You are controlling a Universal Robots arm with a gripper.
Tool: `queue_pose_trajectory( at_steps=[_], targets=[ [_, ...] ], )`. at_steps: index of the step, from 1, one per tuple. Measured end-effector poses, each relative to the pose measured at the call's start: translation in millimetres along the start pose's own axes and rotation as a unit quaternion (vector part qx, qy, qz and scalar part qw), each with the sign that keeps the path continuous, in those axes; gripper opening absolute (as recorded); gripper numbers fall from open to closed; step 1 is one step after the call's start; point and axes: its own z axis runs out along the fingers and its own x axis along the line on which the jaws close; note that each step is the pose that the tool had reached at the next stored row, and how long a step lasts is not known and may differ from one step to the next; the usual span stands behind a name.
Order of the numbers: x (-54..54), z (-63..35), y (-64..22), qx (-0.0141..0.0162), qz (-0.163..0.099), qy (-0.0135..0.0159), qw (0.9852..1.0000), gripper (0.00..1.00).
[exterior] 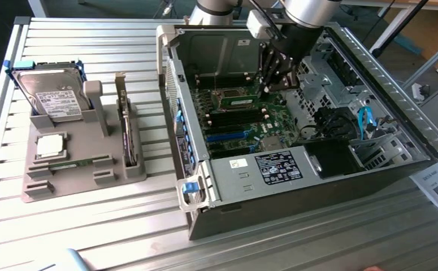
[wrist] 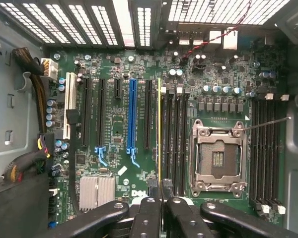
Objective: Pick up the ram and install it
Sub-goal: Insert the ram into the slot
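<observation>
In the wrist view the ram (wrist: 159,130) appears edge-on as a thin yellow-green line between my two black fingers (wrist: 148,215). My gripper (wrist: 161,210) is shut on it. The stick hangs over the motherboard (wrist: 114,129), parallel to the black memory slots (wrist: 174,134) and just beside them, apart from the board. In the exterior view my gripper (exterior: 273,83) reaches down into the open computer case (exterior: 339,175), above the board's far part near the processor socket (exterior: 238,101).
The empty processor socket (wrist: 217,156) lies beside the slots, with more memory slots (wrist: 265,148) past it. Cables (wrist: 37,94) run along one case wall. Outside the case, a grey fixture (exterior: 76,175) holds a hard drive (exterior: 53,99), a square chip (exterior: 49,145) and an upright card (exterior: 128,138).
</observation>
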Motion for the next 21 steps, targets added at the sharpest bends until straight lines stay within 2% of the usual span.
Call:
queue_pose_trajectory(
  at_steps=[13,21],
  targets=[
    [0.1,25.8,-1.7,0.0000,0.000,0.0000,1.0000,0.12],
    [0.1,31.6,-2.1,0.0000,0.000,0.0001,1.0000,0.12]
  ],
)
